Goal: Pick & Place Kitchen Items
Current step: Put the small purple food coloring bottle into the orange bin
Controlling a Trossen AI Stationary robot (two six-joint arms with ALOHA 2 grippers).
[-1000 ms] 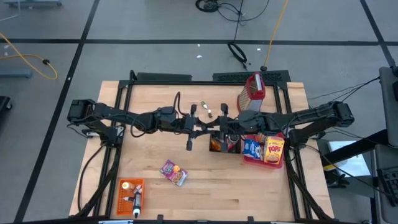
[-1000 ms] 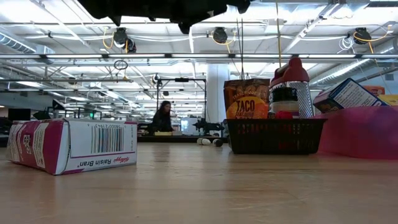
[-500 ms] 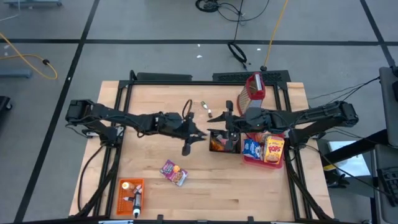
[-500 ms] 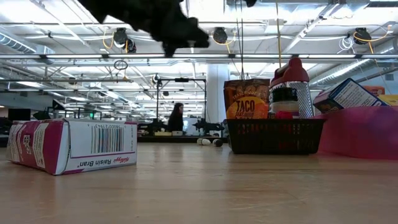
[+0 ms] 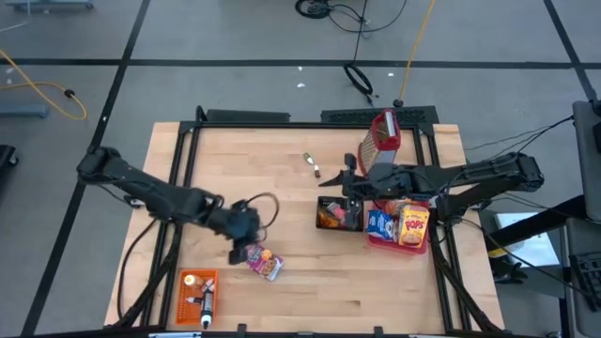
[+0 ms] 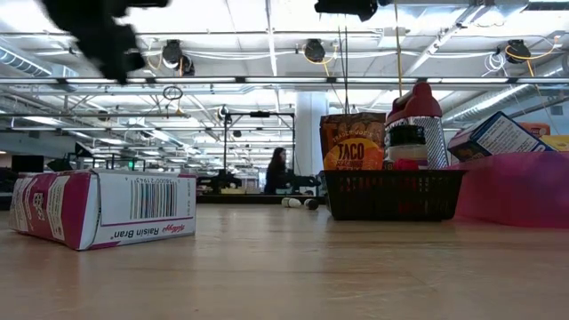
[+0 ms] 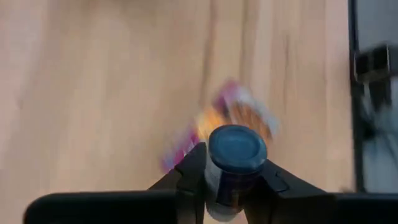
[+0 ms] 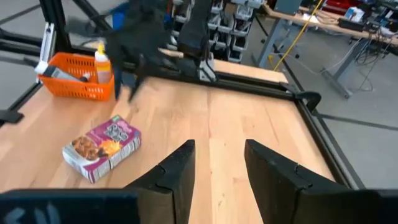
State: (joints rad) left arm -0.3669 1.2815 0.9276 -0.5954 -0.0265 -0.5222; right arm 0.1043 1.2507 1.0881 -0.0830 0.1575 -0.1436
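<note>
My left gripper (image 5: 239, 240) hovers by the purple cereal box (image 5: 263, 261), which lies flat on the table; in the left wrist view the gripper (image 7: 232, 159) is shut on a small blue-capped bottle (image 7: 237, 149) above that box (image 7: 231, 118). My right gripper (image 5: 349, 180) is open (image 8: 217, 167) above the far edge of the black mesh basket (image 5: 336, 214), touching nothing. The basket holds a Taco packet (image 6: 353, 142) and a black-capped jar (image 6: 413, 124). More boxes stand in the red tray (image 5: 377, 241). My left gripper pinches the small bottle between its two fingers (image 7: 191, 173), gripping the body (image 7: 219, 185) just under the blue cap. The fingers point down toward the table. The bottle is lifted clear, with its cap turned toward the wrist camera.
An orange crate (image 5: 197, 293) with small bottles sits at the near left corner. Tiny items (image 5: 313, 166) lie near the far middle, and a red-topped grater (image 5: 383, 136) stands at the far right. Bare wood lies between the purple box and the basket. A person shows far off (image 6: 277, 169).
My left gripper has swung from the table's middle, close to the right gripper, toward the near left, ending beside the purple box. My right gripper has shifted slightly to the right over the basket. The boxes and basket have stayed where they were.
</note>
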